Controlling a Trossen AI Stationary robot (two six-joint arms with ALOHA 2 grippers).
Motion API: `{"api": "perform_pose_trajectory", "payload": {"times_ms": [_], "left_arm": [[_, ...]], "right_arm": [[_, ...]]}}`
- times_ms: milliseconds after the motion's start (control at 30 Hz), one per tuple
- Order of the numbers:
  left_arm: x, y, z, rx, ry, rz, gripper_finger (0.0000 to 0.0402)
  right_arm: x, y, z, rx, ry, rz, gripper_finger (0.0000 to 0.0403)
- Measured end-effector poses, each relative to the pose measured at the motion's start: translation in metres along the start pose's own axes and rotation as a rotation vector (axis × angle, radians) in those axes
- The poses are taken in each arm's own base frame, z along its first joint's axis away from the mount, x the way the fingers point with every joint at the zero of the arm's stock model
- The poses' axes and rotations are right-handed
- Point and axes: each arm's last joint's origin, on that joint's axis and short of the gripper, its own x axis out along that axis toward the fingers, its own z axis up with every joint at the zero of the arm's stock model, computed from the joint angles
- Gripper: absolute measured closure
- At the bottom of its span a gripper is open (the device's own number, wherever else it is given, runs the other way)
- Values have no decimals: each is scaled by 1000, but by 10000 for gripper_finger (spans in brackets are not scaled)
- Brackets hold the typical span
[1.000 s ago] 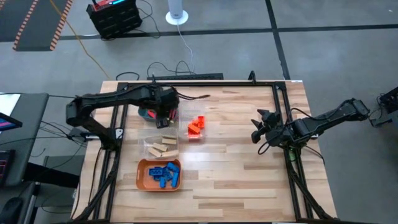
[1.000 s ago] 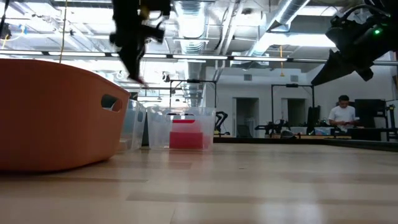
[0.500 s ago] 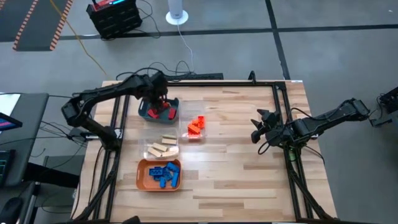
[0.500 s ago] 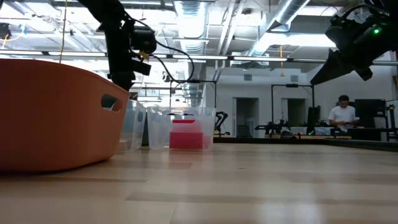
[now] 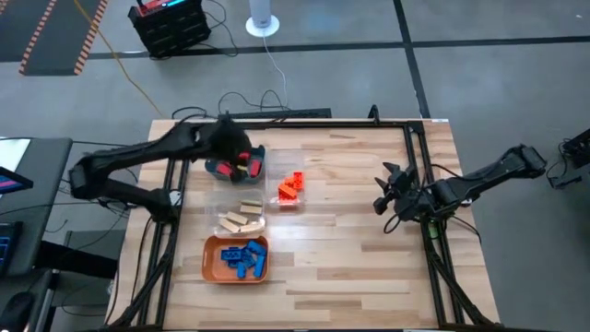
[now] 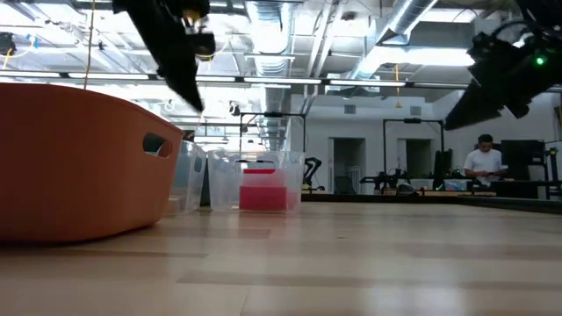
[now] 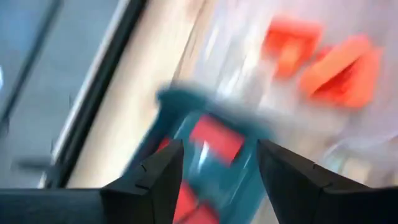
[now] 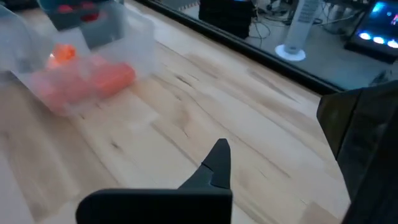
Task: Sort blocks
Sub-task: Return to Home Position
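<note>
Red blocks (image 5: 241,166) lie in a teal tray (image 5: 217,169) at the far left of the table. Orange blocks (image 5: 291,186) fill a clear tray beside it. Tan blocks (image 5: 241,219) lie in a second clear tray, and blue blocks (image 5: 244,258) in an orange tray (image 5: 210,263). My left gripper (image 5: 235,152) hovers over the teal tray, open, slanting down. In the left wrist view its gripper (image 7: 219,144) frames a red block (image 7: 214,140) in the teal tray (image 7: 171,99) and holds nothing. My right gripper (image 5: 380,194) is shut and waits above the table's right side.
The four trays stand close together in the table's left half. Bare wood stretches across the middle and near side (image 5: 350,258). A black frame rail (image 5: 277,123) runs along the far edge. In the low view the orange tray (image 6: 79,158) fills the left foreground.
My left gripper has drawn back a little toward the table's far left corner, staying over the teal tray, and the arm behind it has stretched out lower toward the left edge. The right arm has kept still.
</note>
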Motion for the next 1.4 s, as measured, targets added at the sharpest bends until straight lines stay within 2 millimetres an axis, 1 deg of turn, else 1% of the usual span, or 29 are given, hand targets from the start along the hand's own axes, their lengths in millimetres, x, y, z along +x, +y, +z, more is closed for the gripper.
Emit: {"api": "perform_pose_trajectory", "payload": {"times_ms": [67,167,233,300,367,467,600,667,800,867,933,1000,1067,1167,1233,1333,1400], "left_arm": [[-12,-13,0,10,-132,-13,210],[-24,-35,-8,34,-288,-44,219],[-28,-49,-13,57,-380,-43,223],[-29,-63,-18,71,-465,-37,225],[-29,-76,-20,87,-554,-52,227],[-25,-93,-26,99,-656,-104,228],[-12,-112,-42,101,-798,-162,228],[-4,-118,-53,100,-839,-190,228],[4,-124,-69,109,-860,-223,228],[7,-128,-75,125,-847,-241,228],[10,-133,-82,135,-847,-279,228],[14,-138,-92,131,-856,-311,228],[17,-142,-106,114,-872,-322,228],[16,-145,-120,71,-914,-278,228],[16,-147,-127,71,-882,-241,228],[17,-149,-133,66,-794,-210,228],[18,-149,-140,45,-733,-225,228]], "right_arm": [[-1,-9,-7,2,11,3,403],[-5,-23,-15,10,8,57,403],[-8,-29,-18,4,9,108,403],[-10,-30,-17,5,12,177,403],[-12,-32,-15,4,12,246,403],[-17,-35,-7,66,-51,295,403],[-21,-38,1,53,-108,393,403],[-25,-39,7,7,-172,449,403],[-36,-39,22,-169,-378,545,403],[-41,-40,27,-240,-471,546,403],[-44,-43,29,-283,-516,536,403],[-45,-47,29,-282,-534,533,403],[-46,-50,28,-263,-534,535,403],[-49,-56,26,-213,-537,549,403],[-50,-57,28,-204,-541,556,403],[-47,-55,23,-224,-519,561,403],[-43,-53,17,-228,-494,562,403]]}}
